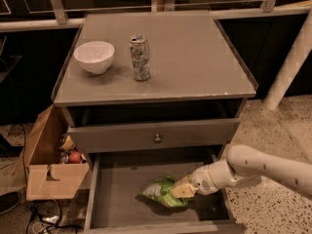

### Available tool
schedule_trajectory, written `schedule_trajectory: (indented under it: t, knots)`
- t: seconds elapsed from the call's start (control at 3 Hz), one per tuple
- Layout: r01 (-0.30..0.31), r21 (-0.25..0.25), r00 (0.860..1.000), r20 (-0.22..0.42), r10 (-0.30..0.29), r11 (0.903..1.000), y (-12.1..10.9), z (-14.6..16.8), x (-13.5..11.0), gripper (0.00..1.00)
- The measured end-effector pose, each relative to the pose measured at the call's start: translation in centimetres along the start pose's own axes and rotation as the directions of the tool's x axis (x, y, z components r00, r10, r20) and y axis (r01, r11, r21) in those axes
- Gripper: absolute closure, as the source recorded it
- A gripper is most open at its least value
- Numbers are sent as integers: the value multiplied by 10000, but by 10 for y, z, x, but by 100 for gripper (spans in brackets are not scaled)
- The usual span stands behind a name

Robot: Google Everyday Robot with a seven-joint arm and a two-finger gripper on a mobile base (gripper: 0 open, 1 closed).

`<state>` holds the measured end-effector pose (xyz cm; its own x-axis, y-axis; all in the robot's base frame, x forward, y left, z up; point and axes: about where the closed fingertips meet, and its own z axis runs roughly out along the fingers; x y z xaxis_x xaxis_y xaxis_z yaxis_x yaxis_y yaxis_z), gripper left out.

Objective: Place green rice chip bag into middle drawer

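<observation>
The green rice chip bag is a crinkly lime-green bag low inside the middle drawer. The drawer is pulled out and has a bare grey floor. The bag is at or just above the floor, right of the drawer's centre. My gripper reaches in from the right on a white arm and is shut on the bag's right end. The fingers cover that end of the bag.
Above the open drawer is a drawer with a small round knob. A white bowl and a silver patterned can stand on the cabinet top. An open cardboard box sits on the floor to the left. A white post stands at the right.
</observation>
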<state>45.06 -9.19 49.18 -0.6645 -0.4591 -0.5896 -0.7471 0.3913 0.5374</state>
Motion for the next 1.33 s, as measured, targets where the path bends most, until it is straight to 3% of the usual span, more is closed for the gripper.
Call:
schedule_trajectory:
  t: [0.33,1.0,1.33]
  knots:
    - [-100,-399,9980,627,125,9992,-4,18,19,100]
    - [-279,-888,9946,968,365,9957,-4,46,52,100]
    - [-282,-897,9946,967,369,9956,-4,47,52,81]
